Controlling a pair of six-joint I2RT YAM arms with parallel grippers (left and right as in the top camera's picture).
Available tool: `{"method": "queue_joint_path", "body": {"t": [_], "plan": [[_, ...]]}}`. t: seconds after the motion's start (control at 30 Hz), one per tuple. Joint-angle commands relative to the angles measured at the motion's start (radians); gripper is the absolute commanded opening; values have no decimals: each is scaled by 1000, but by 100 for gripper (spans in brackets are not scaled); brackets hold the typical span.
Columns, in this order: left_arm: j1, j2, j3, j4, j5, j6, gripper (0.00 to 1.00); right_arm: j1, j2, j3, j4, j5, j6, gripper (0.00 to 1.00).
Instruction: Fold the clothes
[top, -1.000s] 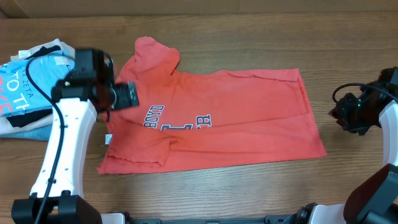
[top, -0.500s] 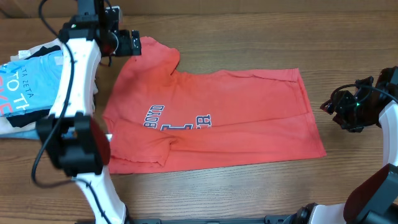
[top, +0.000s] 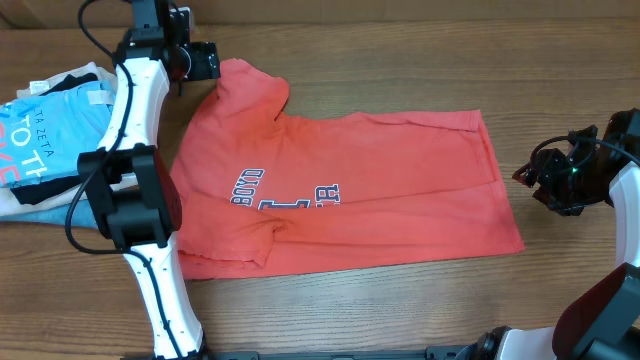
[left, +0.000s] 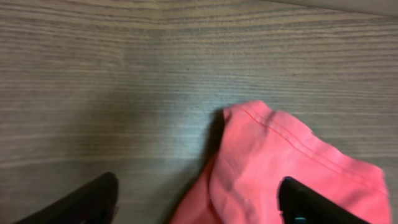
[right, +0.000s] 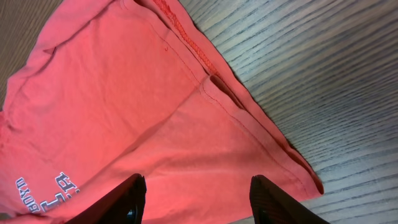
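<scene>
The clothes are one coral-red T-shirt (top: 390, 190) spread across the table, its navy-and-white lettering (top: 285, 195) showing sideways and its left side doubled over. My left gripper (top: 212, 62) hovers open at the far-left sleeve. In the left wrist view that sleeve corner (left: 280, 162) lies between and below the black fingers (left: 93, 199), unclamped, with the left gripper (left: 199, 208) spread wide. My right gripper (top: 522, 176) sits just off the shirt's right hem. From the right wrist, the gripper (right: 199, 199) is open above the hem corner (right: 273, 162), holding nothing.
A heap of other garments topped by a light blue printed tee (top: 40, 130) lies at the table's left edge, beside the left arm. Bare wood (top: 400, 70) runs along the far side, and more of it shows right of the shirt.
My left arm swung from the shirt's left side up to the far sleeve. The right gripper opened wider and stayed near the right hem. The shirt has not moved.
</scene>
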Motion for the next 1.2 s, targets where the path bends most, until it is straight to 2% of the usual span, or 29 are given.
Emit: {"method": "queue_joint_path", "body": {"t": [0.0,0.27,0.5,0.6,0.67,0.8,0.97,1.1,1.17], "plan": [[3,51,27,21,43,23,79,-5,-18,23,-1,-6,-10,57],[-1,121,27,99,118,14,70,-5,-18,23,-5,-6,-10,57],[-19,161,27,127,196,14,57,-5,-18,23,-2,-6,-10,57],[-35,177,27,130,206,14,41,-5,-18,23,-2,-6,-10,57],[-45,184,27,127,206,14,25,-5,-18,23,0,-6,-10,56],[-55,180,29,122,224,13,8,-5,-18,23,11,-6,-10,52],[-37,149,77,47,249,-36,4,10,-18,23,78,-9,-12,40],[-17,119,126,-55,249,-76,4,53,-14,23,167,-9,-11,40],[-9,111,158,-113,249,-97,4,91,-7,23,238,-9,-11,44]]}}
